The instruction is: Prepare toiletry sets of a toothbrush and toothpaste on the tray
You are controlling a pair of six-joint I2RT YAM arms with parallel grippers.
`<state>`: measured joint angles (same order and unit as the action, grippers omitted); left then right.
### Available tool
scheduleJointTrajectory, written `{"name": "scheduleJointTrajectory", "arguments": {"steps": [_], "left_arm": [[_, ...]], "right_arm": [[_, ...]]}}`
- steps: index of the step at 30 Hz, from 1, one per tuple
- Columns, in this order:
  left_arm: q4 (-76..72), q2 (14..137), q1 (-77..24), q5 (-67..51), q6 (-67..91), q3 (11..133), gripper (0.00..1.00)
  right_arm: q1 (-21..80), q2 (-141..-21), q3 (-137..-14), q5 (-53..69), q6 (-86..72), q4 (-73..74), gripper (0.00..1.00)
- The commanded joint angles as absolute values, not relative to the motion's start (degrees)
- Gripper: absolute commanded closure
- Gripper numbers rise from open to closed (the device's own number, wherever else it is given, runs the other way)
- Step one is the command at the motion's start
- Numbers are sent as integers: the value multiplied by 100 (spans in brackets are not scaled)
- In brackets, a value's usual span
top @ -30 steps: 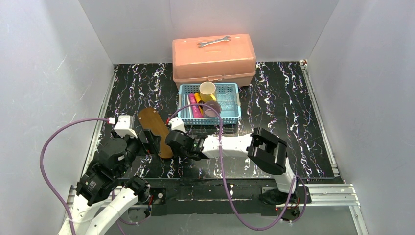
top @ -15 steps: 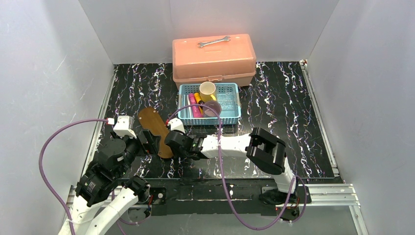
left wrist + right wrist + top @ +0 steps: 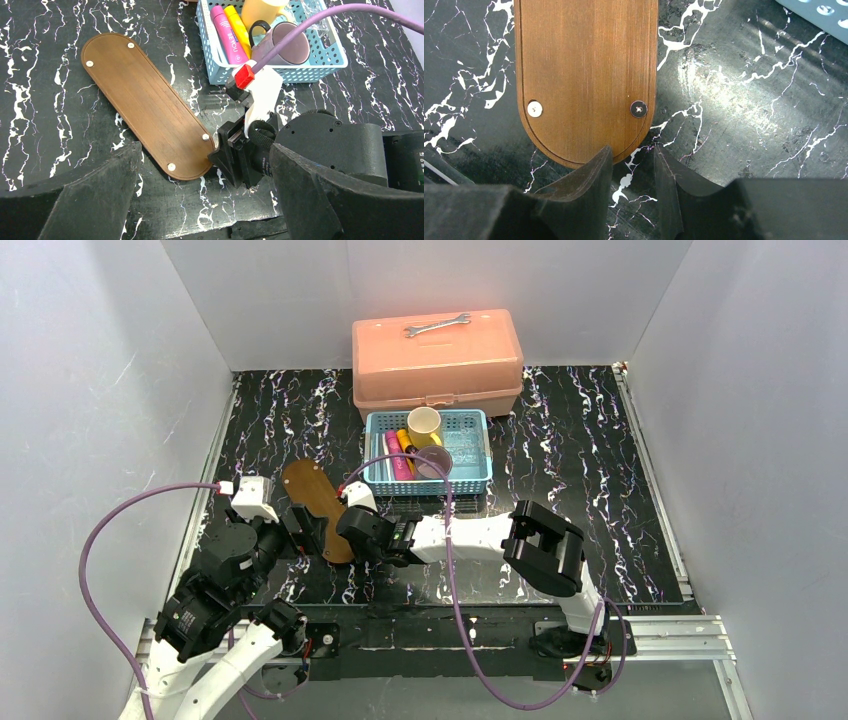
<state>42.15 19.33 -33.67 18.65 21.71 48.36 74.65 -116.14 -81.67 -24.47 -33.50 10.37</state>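
The tray [image 3: 312, 502] [image 3: 145, 100] [image 3: 584, 65], a brown oblong board, lies bare and slanted on the black marbled table. My right gripper [image 3: 343, 534] [image 3: 631, 150] [image 3: 223, 151] sits low at the tray's near rounded end, open with a narrow gap. Its left finger overlaps the tray's rim and only table shows between the fingers. My left gripper [image 3: 309, 527] [image 3: 205, 165] hovers wide open by the tray's left side, holding nothing. The pink toothpaste [image 3: 398, 462] [image 3: 226, 36] and the yellow toothpaste [image 3: 405, 439] [image 3: 238, 30] lie in the blue basket. No toothbrush can be made out.
The light-blue basket [image 3: 470, 483] [image 3: 320, 72] behind the tray also holds a yellow cup [image 3: 423, 425] and a grey cup [image 3: 436, 462]. A peach toolbox [image 3: 437, 365] with a steel wrench [image 3: 437, 325] stands at the back. A purple cable [image 3: 320, 20] arcs over the basket.
The right gripper's fingers have drawn slightly closer together at the tray's end. Both arms and the tray stay where they were.
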Motion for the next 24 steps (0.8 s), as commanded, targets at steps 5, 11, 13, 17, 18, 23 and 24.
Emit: {"name": "scheduleJointTrajectory", "arguments": {"steps": [5,11,13,17,18,23,24], "left_arm": [[4263,1915,-3388,2004,2206,4807,1],[4271,1916,-3384,2021,2206,4801,1],[4271,1915,-3384,2030,2206,4801,1],[4279,1920,-3384,2039,2206,4804,1],[4280,1924,-3384,2046,2206,4804,1],[4287,1925,-3384,2061,2212,4799,1],[4289,1927,-3384,2065,2214,4803,1]], "right_arm": [[7500,-11513,-8061,-2477,-3147,1451,58],[7497,-11412,-7860,-2486,-3131,1466,59],[7497,-11371,-7781,-2487,-3134,1460,60],[7497,-11253,-7608,-2511,-3138,1420,61],[7497,-11220,-7568,-2532,-3139,1416,61],[7456,-10992,-7262,-2617,-3146,1407,63],[7441,-10934,-7201,-2619,-3151,1388,63]]}}
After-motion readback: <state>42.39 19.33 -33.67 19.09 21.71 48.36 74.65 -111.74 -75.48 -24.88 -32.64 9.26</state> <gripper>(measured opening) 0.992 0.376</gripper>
